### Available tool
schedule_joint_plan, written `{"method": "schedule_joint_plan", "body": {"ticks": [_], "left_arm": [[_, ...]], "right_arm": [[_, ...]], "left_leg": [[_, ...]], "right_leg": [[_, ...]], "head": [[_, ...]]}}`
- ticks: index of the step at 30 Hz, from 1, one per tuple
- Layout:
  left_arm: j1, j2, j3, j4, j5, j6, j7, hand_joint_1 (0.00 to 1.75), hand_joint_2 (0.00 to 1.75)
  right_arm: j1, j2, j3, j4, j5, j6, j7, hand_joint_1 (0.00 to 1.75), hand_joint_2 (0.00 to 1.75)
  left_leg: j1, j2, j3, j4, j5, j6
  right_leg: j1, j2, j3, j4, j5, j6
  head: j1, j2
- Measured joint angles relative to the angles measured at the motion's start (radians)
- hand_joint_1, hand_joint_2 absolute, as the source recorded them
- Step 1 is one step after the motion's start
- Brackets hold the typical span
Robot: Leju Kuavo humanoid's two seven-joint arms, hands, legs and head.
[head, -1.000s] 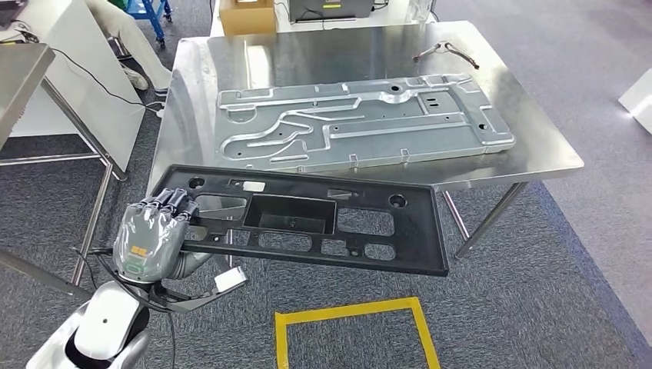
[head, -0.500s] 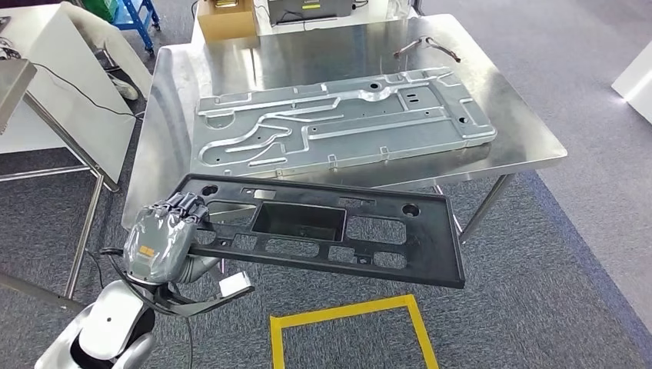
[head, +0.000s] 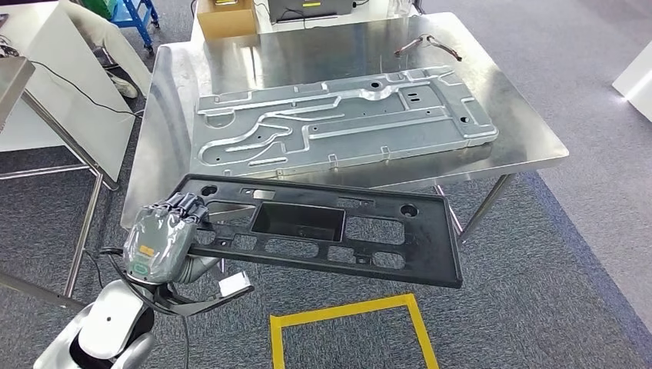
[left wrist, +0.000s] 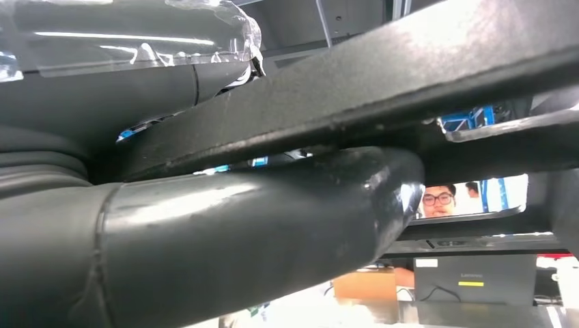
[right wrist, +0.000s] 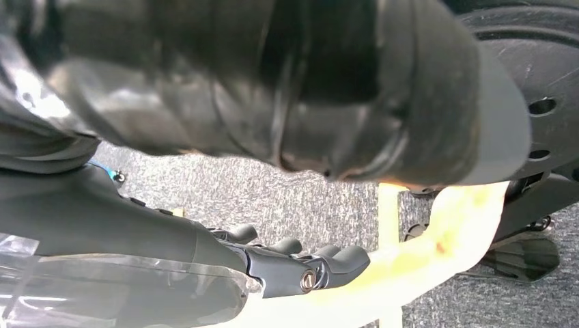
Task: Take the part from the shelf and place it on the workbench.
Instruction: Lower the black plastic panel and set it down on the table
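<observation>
The part is a long black plastic panel (head: 323,227) with several cut-outs. It hangs level in the air just in front of the steel workbench (head: 530,146), over the carpet. My left hand (head: 158,238) grips its left end, fingers curled over the top edge. Up close in the left wrist view, the panel's edge (left wrist: 382,68) runs between the thumb (left wrist: 239,225) and the fingers. My right hand (right wrist: 300,263) hangs over the carpet with its fingers loosely apart and nothing in them.
A large stamped metal plate (head: 338,119) covers most of the workbench's near half. A bent metal tool (head: 427,44) and a cardboard box (head: 225,15) lie at the back. A yellow tape square (head: 346,323) marks the floor. Another table (head: 15,73) stands at left. A person (left wrist: 437,199) watches from beyond.
The whole picture has shifted, so the camera has moved; the workbench now sits further left and slightly higher. My left hand keeps its grip on the panel.
</observation>
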Motion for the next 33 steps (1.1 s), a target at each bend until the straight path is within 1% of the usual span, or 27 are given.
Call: {"method": "schedule_joint_plan", "body": {"ticks": [10,33], "left_arm": [[0.0,-0.014,-0.006,-0.006,-0.005,-0.008,0.013,1.75,0.0],[0.0,-0.022,-0.011,-0.008,-0.018,-0.007,0.02,1.75,0.0]], "right_arm": [[0.0,0.0,0.0,0.0,0.0,0.001,0.002,0.0,0.0],[0.0,0.001,0.0,0.0,0.002,-0.002,0.002,0.0,0.0]], "left_leg": [[-0.002,0.0,-0.001,0.002,0.0,0.0],[-0.002,0.0,-0.001,0.003,0.0,0.0]], "right_leg": [[-0.002,0.0,0.0,0.0,0.001,0.001],[-0.002,0.0,0.0,0.0,0.001,0.001]], "head": [[0.0,0.0],[0.0,0.0]]}}
